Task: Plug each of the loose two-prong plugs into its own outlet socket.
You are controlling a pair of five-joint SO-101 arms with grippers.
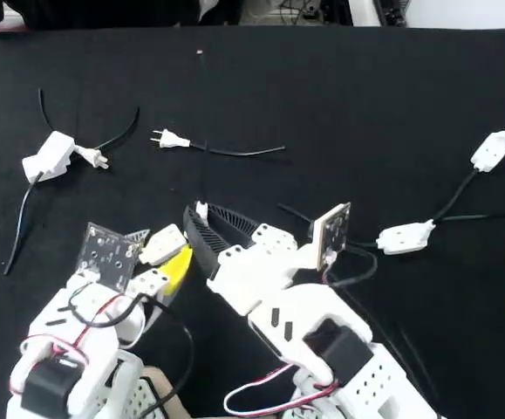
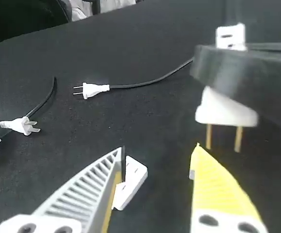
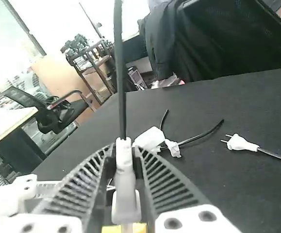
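Note:
My right gripper (image 1: pixel 198 215) (image 3: pixel 124 148) is shut on a white two-prong plug (image 1: pixel 201 209) (image 3: pixel 124 184). The plug's black cable rises between the black fingers. In the left wrist view this plug (image 2: pixel 225 109) hangs prongs down, just above the yellow fingertip (image 2: pixel 198 155). My left gripper (image 1: pixel 169 255) (image 2: pixel 157 151) is open. A small white outlet socket (image 1: pixel 163 244) (image 2: pixel 130 182) sits between its fingers, against the grey finger. A loose plug (image 1: pixel 169 139) (image 2: pixel 94 90) (image 3: pixel 239 142) with a black cable lies farther back on the black table (image 1: pixel 339 105).
At the far left lies a white socket block (image 1: pixel 50 157) (image 3: pixel 150 138) with a small plug (image 1: pixel 95 158) (image 2: pixel 24 125) beside it, prongs pointing away. Two more white sockets (image 1: pixel 492 150) (image 1: pixel 405 236) on black cables lie at the right. Black cable loops cross the table's middle.

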